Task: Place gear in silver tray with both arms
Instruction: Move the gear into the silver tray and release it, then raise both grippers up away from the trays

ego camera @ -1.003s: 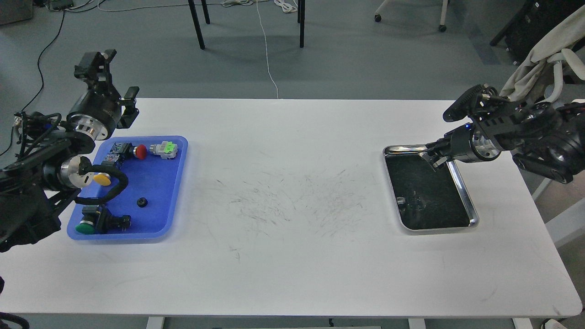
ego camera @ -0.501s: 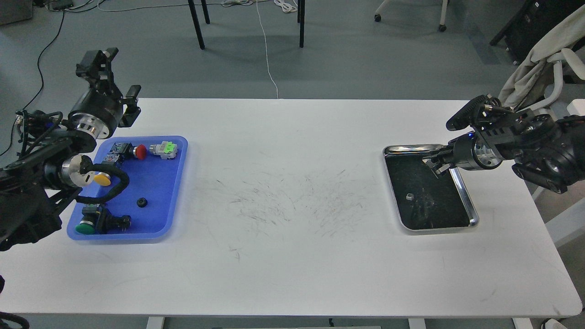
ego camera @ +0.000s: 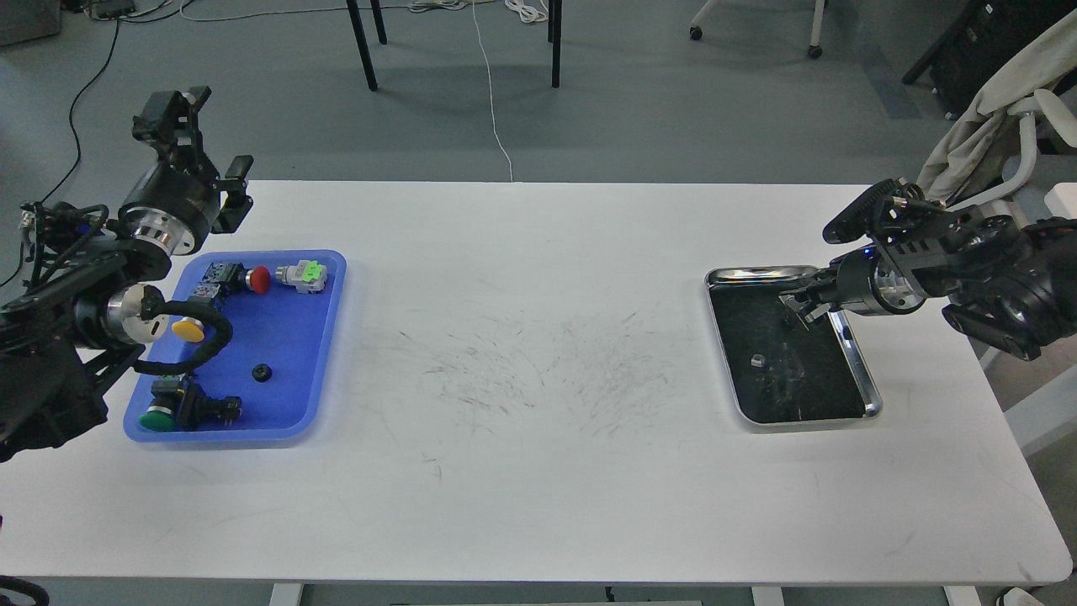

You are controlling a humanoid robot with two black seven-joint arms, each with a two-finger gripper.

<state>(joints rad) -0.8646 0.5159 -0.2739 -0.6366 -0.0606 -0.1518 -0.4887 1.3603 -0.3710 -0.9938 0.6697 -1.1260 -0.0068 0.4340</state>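
Observation:
The silver tray [ego camera: 853, 353] lies at the right of the white table, its rim shiny and its floor dark and scratched. A small grey reflection shows on the tray floor. My right gripper [ego camera: 802, 305] hovers over the tray's far right part, above and to the right of that reflection. Its fingers look slightly apart with nothing between them. My left gripper [ego camera: 204, 145] is raised over the table's far left corner, behind the blue tray [ego camera: 324, 353]. It is open and empty.
The blue tray holds a red push button [ego camera: 259, 279], a green and white switch [ego camera: 305, 274], a yellow button [ego camera: 188, 330], a green button [ego camera: 160, 416] and a small black round part [ego camera: 262, 371]. A chair with cloth [ego camera: 1001, 109] stands at the far right.
The small grey reflection has shifted a little to the right on the tray floor. My right gripper has drawn back slightly to the right. My left gripper has stayed in place.

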